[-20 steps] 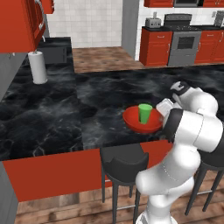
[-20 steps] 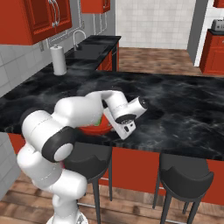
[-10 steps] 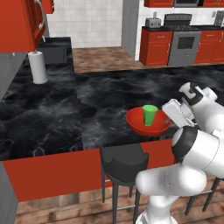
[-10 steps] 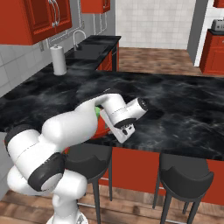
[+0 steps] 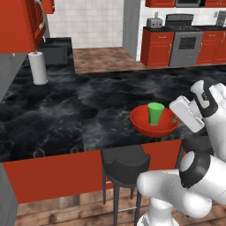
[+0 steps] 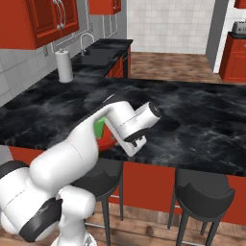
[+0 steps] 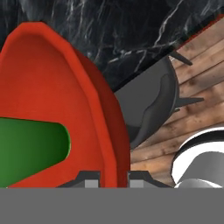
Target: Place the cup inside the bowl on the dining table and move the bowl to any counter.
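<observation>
1. Cup, small bright green tapered one without handle (image 5: 155, 113), stands upright inside the wide shallow round red bowl (image 5: 145, 123); first half of the task looks done.
2. Bowl sits at, or just above, the near edge of the black white-veined marble dining table (image 5: 57, 114), over the dark grey bar stool (image 5: 125, 170). I cannot tell whether its base touches the marble.
3. Gripper (image 7: 113, 177) is at the bowl's right rim in the left base view. In the hand view one dark fingertip shows on each side of the red wall, jaws narrow and pinched on the rim. It holds the bowl.
4. Key relation: the bowl spreads away from the hand toward the table, cup near its centre, so the load hangs to one side of the pinch. My judgement: the rim grip could let the bowl tilt, and the upright cup could tip or slide.
5. White arm (image 6: 110, 129) wraps round from the robot's left in the right base view, hiding most of the bowl there.
6. Counter, short black marble top over red cabinets (image 5: 48, 48), lies well apart, far left past the white paper towel roll (image 5: 39, 67). The next move likely needs the base to drive.
7. No brands, labels or readable writing seen.
</observation>
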Robot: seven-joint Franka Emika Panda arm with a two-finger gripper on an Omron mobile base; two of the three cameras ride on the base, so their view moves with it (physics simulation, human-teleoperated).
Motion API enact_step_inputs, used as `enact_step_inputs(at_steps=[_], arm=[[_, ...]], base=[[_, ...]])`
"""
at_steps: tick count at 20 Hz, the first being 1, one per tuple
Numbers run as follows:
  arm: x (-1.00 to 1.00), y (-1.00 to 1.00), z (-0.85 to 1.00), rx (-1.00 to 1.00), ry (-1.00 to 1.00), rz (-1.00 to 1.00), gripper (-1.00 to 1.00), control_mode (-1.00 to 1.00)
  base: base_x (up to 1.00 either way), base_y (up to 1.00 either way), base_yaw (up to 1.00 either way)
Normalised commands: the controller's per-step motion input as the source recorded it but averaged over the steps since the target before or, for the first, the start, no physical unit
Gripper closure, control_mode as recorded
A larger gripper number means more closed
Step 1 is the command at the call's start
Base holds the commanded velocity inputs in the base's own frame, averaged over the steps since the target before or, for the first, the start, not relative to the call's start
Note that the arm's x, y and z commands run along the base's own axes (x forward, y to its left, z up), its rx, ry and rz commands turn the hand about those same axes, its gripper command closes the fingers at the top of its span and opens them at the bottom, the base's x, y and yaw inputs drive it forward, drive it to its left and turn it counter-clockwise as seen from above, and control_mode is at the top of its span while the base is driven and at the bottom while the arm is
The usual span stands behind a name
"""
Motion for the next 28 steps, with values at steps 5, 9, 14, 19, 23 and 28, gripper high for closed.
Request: enact_step_inputs(at_steps=[5, 9, 14, 19, 23, 28], arm=[[-0.34, 0.00, 0.24, 0.00, 0.00, 0.00, 1.00, -1.00], [-0.24, 0.00, 0.01, 0.00, 0.00, 0.00, 1.00, -1.00], [0.00, 0.00, 0.00, 0.00, 0.00, 0.00, 1.00, -1.00], [0.00, 0.00, 0.00, 0.00, 0.00, 0.00, 1.00, -1.00], [0.00, 0.00, 0.00, 0.00, 0.00, 0.00, 1.00, -1.00], [0.00, 0.00, 0.00, 0.00, 0.00, 0.00, 1.00, -1.00]], base=[[0.00, 0.00, 0.00], [0.00, 0.00, 0.00], [0.00, 0.00, 0.00], [0.00, 0.00, 0.00], [0.00, 0.00, 0.00], [0.00, 0.00, 0.00]])
